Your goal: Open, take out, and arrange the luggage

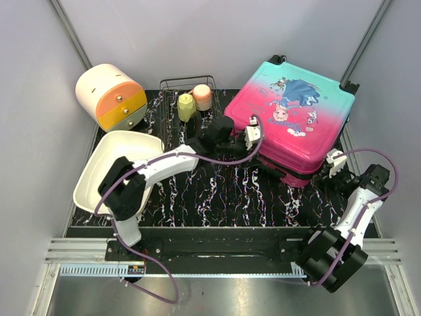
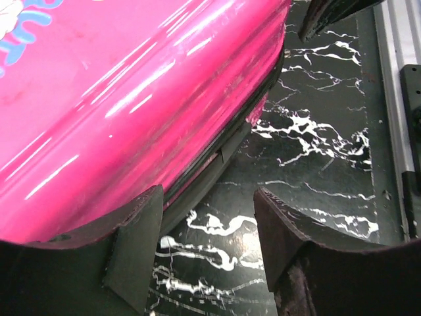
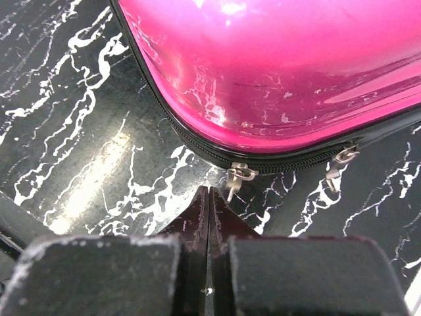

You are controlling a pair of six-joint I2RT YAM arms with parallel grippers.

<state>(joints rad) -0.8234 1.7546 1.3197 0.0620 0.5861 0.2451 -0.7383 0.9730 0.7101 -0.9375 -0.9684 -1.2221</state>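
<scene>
Top external shows the pink-to-teal suitcase (image 1: 289, 118) lying flat and zipped on the black marbled surface (image 1: 223, 191), right of centre, cartoon-girl lid facing up. Left jaws sit at its near left side, right jaws at its near right corner. Left wrist view now: left jaws part open, holding nothing, only bare surface in the gap, with the suitcase's pink edge just beyond one finger (image 2: 131, 230). Right wrist view: right jaws pressed fully together, gripping nothing I can see, tips just beside a metal zipper pull (image 3: 241, 174) on the black trim.
</scene>
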